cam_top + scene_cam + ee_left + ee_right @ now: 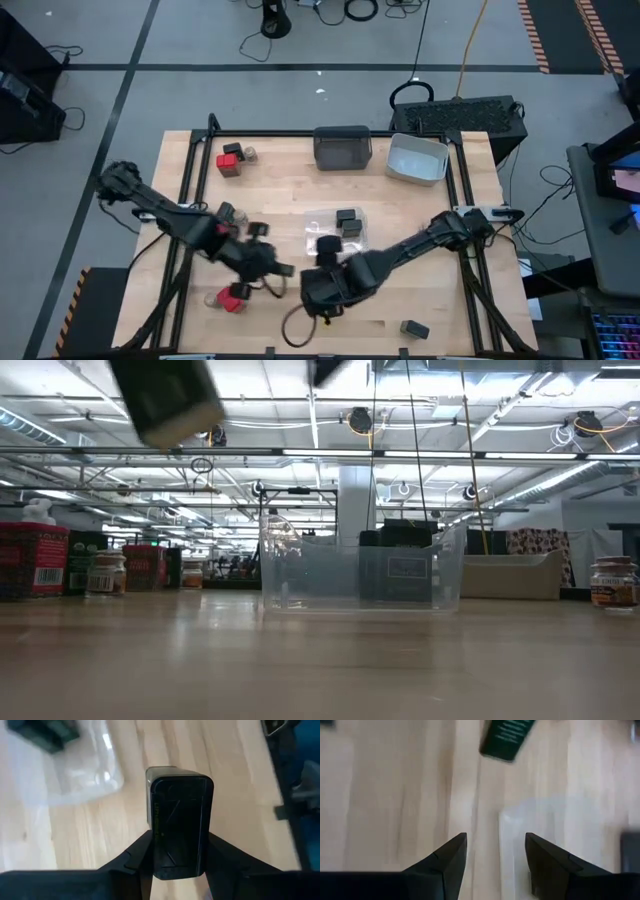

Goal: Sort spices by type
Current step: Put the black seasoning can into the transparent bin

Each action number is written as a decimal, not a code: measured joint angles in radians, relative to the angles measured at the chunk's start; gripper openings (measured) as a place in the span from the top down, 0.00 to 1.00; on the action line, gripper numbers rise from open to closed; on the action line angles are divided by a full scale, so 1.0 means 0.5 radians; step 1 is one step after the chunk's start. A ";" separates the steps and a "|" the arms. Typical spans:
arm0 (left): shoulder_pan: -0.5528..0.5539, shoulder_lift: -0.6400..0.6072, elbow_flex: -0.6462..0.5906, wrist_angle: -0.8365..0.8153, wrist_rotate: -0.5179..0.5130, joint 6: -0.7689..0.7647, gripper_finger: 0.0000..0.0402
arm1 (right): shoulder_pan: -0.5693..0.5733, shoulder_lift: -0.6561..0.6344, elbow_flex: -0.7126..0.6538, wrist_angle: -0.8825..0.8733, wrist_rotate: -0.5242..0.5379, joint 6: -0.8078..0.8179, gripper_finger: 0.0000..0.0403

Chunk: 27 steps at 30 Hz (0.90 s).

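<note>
My left gripper [177, 870] is shut on a black boxy spice container [179, 820], above the bare wood beside the clear bin [60, 775]; in the high view it hangs near the table's front middle [272, 266]. My right gripper [495, 855] is open with nothing between its fingers, over the clear bin's corner [540, 825], close to the right of the left one [315, 288]. Dark boxes [347, 220] lie in the clear bin [312, 216]. A red box [238, 297] and a jar [214, 298] stand on the table at the front left. My left gripper pinches the black box between its two fingers, one on each of two opposite side faces [151, 852], at the end nearest the wrist. The fingers [225, 857] slant down from above. The box sticks out past the fingertips and is lifted clear of the table.
A dark grey bin [342, 148] and a light grey bin [416, 158] stand at the far edge. Red boxes and a jar [232, 159] are at the far left. One dark box [413, 328] lies at the front right. Another dark box [507, 737] shows beyond my right gripper.
</note>
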 joint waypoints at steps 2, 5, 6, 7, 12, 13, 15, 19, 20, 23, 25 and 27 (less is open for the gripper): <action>0.039 0.104 0.000 0.101 0.019 0.116 0.66 | 0.050 0.000 0.000 -0.160 0.006 0.173 0.55; 0.073 0.259 0.000 0.249 0.065 0.225 0.66 | 0.131 0.000 0.000 -0.389 0.008 0.417 0.55; 0.077 0.308 0.000 0.295 0.084 0.251 0.66 | 0.160 -0.001 -0.002 -0.406 0.009 0.481 0.55; 0.083 0.354 -0.001 0.339 0.103 0.271 0.66 | 0.187 -0.003 -0.010 -0.393 0.010 0.501 0.55; 0.087 0.533 -0.001 0.529 0.108 0.333 0.66 | 0.347 -0.109 -0.123 -0.393 0.149 0.628 0.55; 0.090 0.566 -0.001 0.556 0.108 0.335 0.66 | 0.379 -0.156 -0.181 -0.391 0.200 0.673 0.55; 0.102 0.618 -0.002 0.613 0.108 0.363 0.66 | 0.429 -0.259 -0.322 -0.358 0.315 0.793 0.55; 0.135 0.674 -0.002 0.722 0.140 0.364 0.66 | 0.521 -0.542 -0.793 -0.236 0.508 1.118 0.55; 0.143 0.677 -0.002 0.740 0.162 0.346 0.66 | 0.537 -0.633 -0.951 -0.136 0.537 1.173 0.55; 0.181 0.681 -0.002 0.803 0.197 0.270 0.66 | 0.557 -0.932 -1.509 0.289 0.531 1.252 0.55; 0.211 0.681 -0.002 0.830 0.206 0.217 0.66 | 0.530 -1.135 -1.880 0.686 0.513 1.216 0.55; 0.236 0.681 -0.002 0.859 0.227 0.170 0.66 | 0.475 -1.321 -2.218 1.125 0.480 1.071 0.55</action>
